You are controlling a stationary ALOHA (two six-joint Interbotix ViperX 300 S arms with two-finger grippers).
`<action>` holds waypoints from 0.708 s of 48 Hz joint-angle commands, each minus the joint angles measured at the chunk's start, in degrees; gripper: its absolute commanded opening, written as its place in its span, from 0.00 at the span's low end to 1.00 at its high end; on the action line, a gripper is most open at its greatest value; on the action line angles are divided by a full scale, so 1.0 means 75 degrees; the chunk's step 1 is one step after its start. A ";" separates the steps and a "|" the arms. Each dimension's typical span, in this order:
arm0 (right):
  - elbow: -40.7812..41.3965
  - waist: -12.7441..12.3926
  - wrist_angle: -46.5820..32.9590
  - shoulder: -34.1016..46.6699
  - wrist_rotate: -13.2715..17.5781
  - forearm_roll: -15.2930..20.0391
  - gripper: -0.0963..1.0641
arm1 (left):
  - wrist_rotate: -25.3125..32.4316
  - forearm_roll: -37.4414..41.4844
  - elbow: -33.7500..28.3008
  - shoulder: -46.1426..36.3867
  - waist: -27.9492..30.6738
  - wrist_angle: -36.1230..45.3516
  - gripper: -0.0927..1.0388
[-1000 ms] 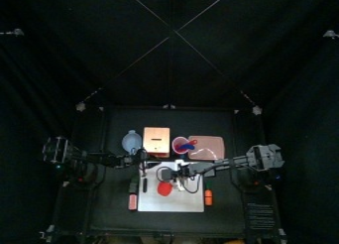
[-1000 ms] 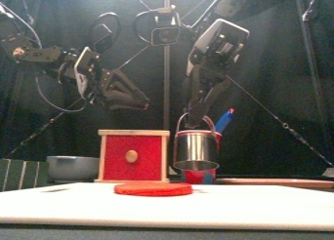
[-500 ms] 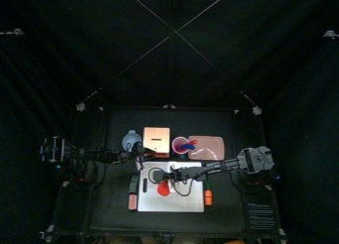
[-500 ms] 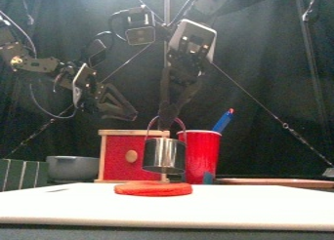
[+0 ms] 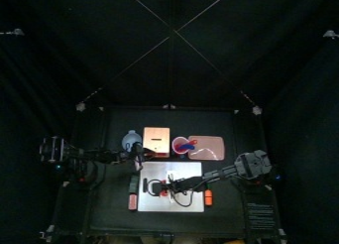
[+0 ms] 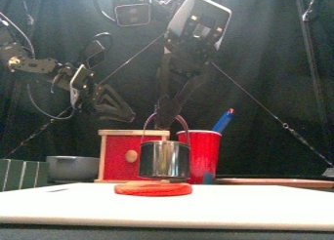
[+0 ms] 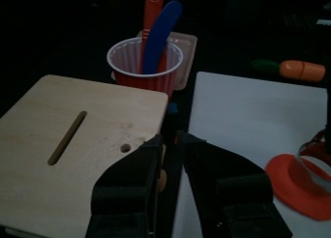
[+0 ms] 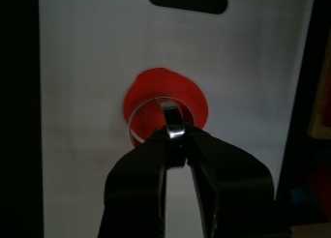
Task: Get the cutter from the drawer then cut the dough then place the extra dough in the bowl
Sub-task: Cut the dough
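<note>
The round metal cutter (image 6: 162,160) hangs just above the flat red dough disc (image 6: 152,188), which lies on the white cutting board (image 6: 248,207). My right gripper (image 6: 166,105) is shut on the cutter's wire handle from above. In the right wrist view the right gripper (image 8: 172,133) pinches the handle over the dough (image 8: 158,89), a little off its middle. My left gripper (image 7: 172,147) hovers part open and empty above the wooden box (image 7: 77,145), behind the board. The box's red drawer front (image 6: 133,154) faces forward.
A blue-grey bowl (image 6: 72,167) sits left of the box. Behind the dough stands a red cup (image 6: 204,156) with toy knives (image 6: 225,120) beside the pink tray (image 5: 209,147). An orange toy (image 7: 301,70) lies to the right of the board.
My right gripper carried the cutter left and down from in front of the red cup to just above the dough. The left arm has hardly moved.
</note>
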 commanded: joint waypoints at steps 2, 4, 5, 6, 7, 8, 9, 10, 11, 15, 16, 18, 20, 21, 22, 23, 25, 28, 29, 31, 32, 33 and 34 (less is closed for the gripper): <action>-0.0270 -0.0035 0.0000 -0.0141 0.0012 -0.0035 0.56 | 0.0012 -0.0082 -0.0059 -0.0082 0.0012 -0.0082 0.65; -0.0305 -0.0035 0.0000 -0.0117 0.0012 -0.0035 0.56 | 0.0012 -0.0094 -0.0047 -0.0082 0.0023 -0.0082 0.65; -0.0316 -0.0035 0.0000 -0.0105 0.0012 -0.0035 0.56 | 0.0012 -0.0105 -0.0047 -0.0082 0.0023 -0.0082 0.65; -0.0316 -0.0023 0.0000 -0.0105 0.0012 -0.0035 0.56 | 0.0012 -0.0117 -0.0035 -0.0082 0.0012 -0.0082 0.65; -0.0316 -0.0023 0.0000 -0.0094 0.0012 -0.0035 0.56 | 0.0012 -0.0117 -0.0023 -0.0082 0.0012 -0.0082 0.65; -0.0316 -0.0012 0.0012 -0.0094 0.0012 -0.0047 0.56 | 0.0012 -0.0129 -0.0012 -0.0082 0.0023 -0.0082 0.65; -0.0316 -0.0012 0.0012 -0.0082 0.0012 -0.0059 0.56 | 0.0012 -0.0129 -0.0012 -0.0082 0.0012 -0.0082 0.65; -0.0316 -0.0012 0.0012 -0.0070 0.0012 -0.0070 0.56 | 0.0012 -0.0141 0.0000 -0.0082 0.0012 -0.0082 0.65; -0.0316 -0.0023 0.0000 -0.0070 0.0012 -0.0070 0.56 | 0.0012 -0.0141 0.0012 -0.0082 0.0012 -0.0082 0.65; -0.0316 -0.0023 0.0012 -0.0023 0.0000 -0.0070 0.56 | 0.0012 -0.0141 0.0023 -0.0082 0.0000 -0.0082 0.65; -0.0316 -0.0023 0.0012 -0.0023 0.0000 -0.0070 0.56 | 0.0012 -0.0141 0.0023 -0.0082 0.0000 -0.0082 0.65; -0.0316 -0.0047 0.0023 -0.0012 0.0000 -0.0082 0.56 | 0.0012 -0.0141 0.0012 -0.0082 -0.0012 -0.0082 0.65; -0.0328 -0.0047 0.0035 0.0012 0.0000 -0.0082 0.56 | 0.0012 -0.0141 0.0023 -0.0082 -0.0012 -0.0082 0.65; -0.0328 -0.0047 0.0035 0.0012 0.0000 -0.0082 0.56 | 0.0012 -0.0141 0.0023 -0.0082 -0.0012 -0.0082 0.65; -0.0328 -0.0047 0.0035 0.0023 0.0000 -0.0082 0.56 | 0.0000 -0.0141 0.0023 -0.0082 -0.0012 -0.0082 0.65; -0.0328 -0.0059 0.0035 0.0035 0.0000 -0.0082 0.56 | 0.0000 -0.0141 0.0023 -0.0082 -0.0023 -0.0082 0.65; -0.0328 -0.0059 0.0035 0.0059 0.0012 -0.0082 0.56 | 0.0000 -0.0141 0.0023 -0.0082 -0.0023 -0.0082 0.65; -0.0328 -0.0059 0.0035 0.0082 0.0023 -0.0082 0.56 | 0.0000 -0.0141 0.0023 -0.0082 -0.0023 -0.0082 0.65; -0.0328 -0.0059 0.0035 0.0094 0.0023 -0.0082 0.56 | 0.0000 -0.0141 0.0023 -0.0082 -0.0023 -0.0082 0.65; -0.0340 -0.0059 0.0023 0.0105 0.0023 -0.0082 0.56 | -0.0012 -0.0141 0.0023 -0.0082 -0.0023 -0.0082 0.65; -0.0340 -0.0059 0.0012 0.0117 0.0023 -0.0070 0.56 | -0.0012 -0.0141 0.0023 -0.0082 -0.0023 -0.0082 0.65; -0.0352 -0.0059 0.0000 0.0129 0.0023 -0.0082 0.56 | -0.0012 -0.0141 0.0023 -0.0082 -0.0023 -0.0082 0.65; -0.0352 -0.0047 0.0000 0.0117 0.0023 -0.0082 0.57 | -0.0012 -0.0141 0.0035 -0.0082 -0.0023 -0.0082 0.65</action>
